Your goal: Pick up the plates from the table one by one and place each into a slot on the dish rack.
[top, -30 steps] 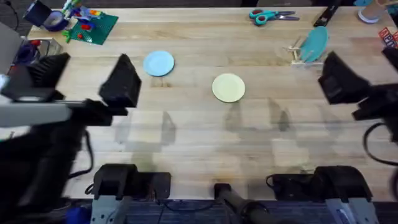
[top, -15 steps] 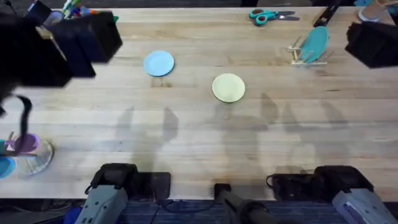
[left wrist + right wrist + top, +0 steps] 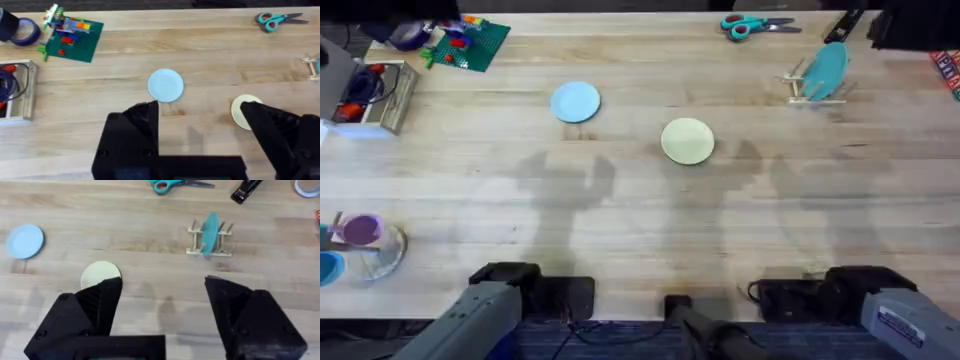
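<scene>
Two plates lie flat on the table (image 3: 640, 230): a light blue plate (image 3: 576, 101) toward the far left and a pale cream plate (image 3: 687, 140) near the middle. The small wooden dish rack (image 3: 812, 92) stands at the far right with a darker teal plate (image 3: 827, 68) upright in one slot. In the left wrist view my left gripper (image 3: 199, 106) hangs open high above the blue plate (image 3: 165, 85), and one finger covers part of the cream plate (image 3: 239, 107). My right gripper (image 3: 164, 280) is open too, high over the table toward the far right.
Teal scissors (image 3: 755, 24) and a black stapler (image 3: 845, 25) lie along the far edge. A green brick baseplate (image 3: 468, 42) and a wooden box of cables (image 3: 375, 92) sit far left. A clear glass dish (image 3: 370, 245) is near left.
Both arms have swung up and away from the middle of the overhead view toward its far corners. The plates and the rack have not moved.
</scene>
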### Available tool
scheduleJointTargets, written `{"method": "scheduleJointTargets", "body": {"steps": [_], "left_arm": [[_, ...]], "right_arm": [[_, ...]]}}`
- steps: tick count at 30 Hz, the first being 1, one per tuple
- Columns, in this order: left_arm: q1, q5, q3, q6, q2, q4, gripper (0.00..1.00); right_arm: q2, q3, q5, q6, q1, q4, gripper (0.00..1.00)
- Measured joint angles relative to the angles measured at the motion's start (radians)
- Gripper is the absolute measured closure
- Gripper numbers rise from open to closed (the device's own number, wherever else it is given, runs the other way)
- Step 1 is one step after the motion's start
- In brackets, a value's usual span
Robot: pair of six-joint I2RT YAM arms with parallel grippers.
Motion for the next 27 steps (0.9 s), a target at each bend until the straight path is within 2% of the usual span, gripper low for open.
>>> {"method": "scheduleJointTargets", "body": {"steps": [8,14,15,19,21,27], "left_arm": [[0.0,0.037,0.125,-0.033,0.112,-0.123,0.008],[0.0,0.044,0.134,-0.04,0.151,-0.137,0.008],[0.0,0.045,0.134,-0.044,0.151,-0.137,0.282],[0.0,0.046,0.134,-0.044,0.151,-0.136,0.899],[0.0,0.047,0.134,-0.042,0.151,-0.136,0.954],[0.0,0.047,0.134,-0.042,0.151,-0.136,0.959]], "right_arm": [[0.1,0.101,0.0,0.0,0.0,-0.109,0.007],[0.126,0.104,0.0,0.0,0.0,-0.097,0.009],[0.126,0.105,0.0,0.0,0.0,-0.07,0.008],[0.126,0.105,0.0,0.0,0.0,-0.065,0.008],[0.126,0.105,0.0,0.0,0.0,-0.065,0.008],[0.126,0.105,0.0,0.0,0.0,-0.061,0.007]]}}
